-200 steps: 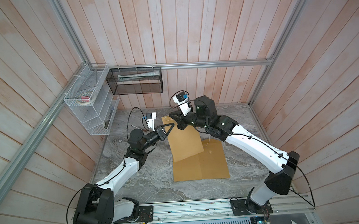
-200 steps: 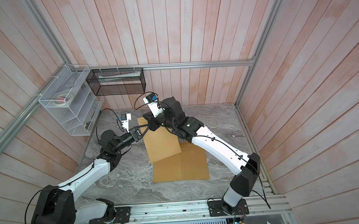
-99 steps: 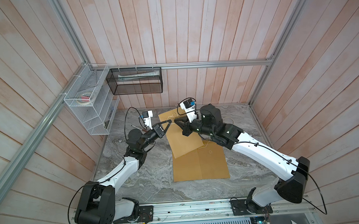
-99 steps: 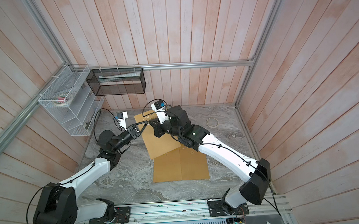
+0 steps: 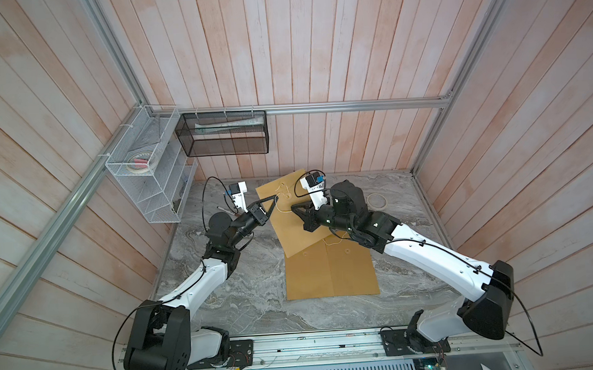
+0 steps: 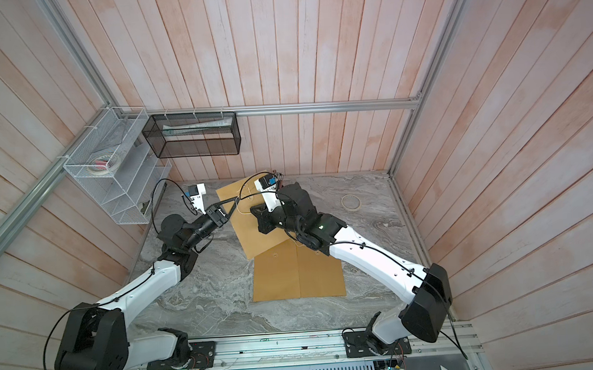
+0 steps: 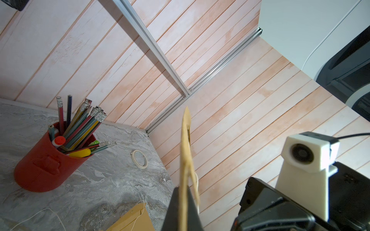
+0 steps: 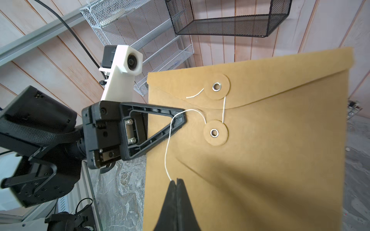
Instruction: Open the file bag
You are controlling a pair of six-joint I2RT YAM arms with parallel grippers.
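Marble table (image 5: 245, 298) hemmed by wood-panelled walls (image 5: 317, 54) at the back and both sides, metal rail (image 5: 312, 346) along the front. Broad bare stone at the left front and to the right of the second file bag (image 5: 330, 273), flat near the middle. Raised at the far middle, tilted up off the stone (lower edge over the flat one's far edge): the file bag (image 5: 292, 230), flap (image 8: 250, 86) down and facing the right arm. Off the surface above the back left corner: white wire rack (image 5: 143, 178) and black mesh basket (image 5: 224, 134). Left gripper (image 8: 180, 118) pinched tight on the bag's left edge, just below the flap. Right gripper (image 8: 177, 181) closed together on the free end of the string (image 8: 167, 152), just in front of the bag's face. Tape roll (image 5: 377, 200) alone near the right wall, well clear of both arms.

Against a second ago: bag's top edge higher and nearer the back wall, left gripper lifted with it, right arm's elbow farther out to the right, both pinches unchanged.
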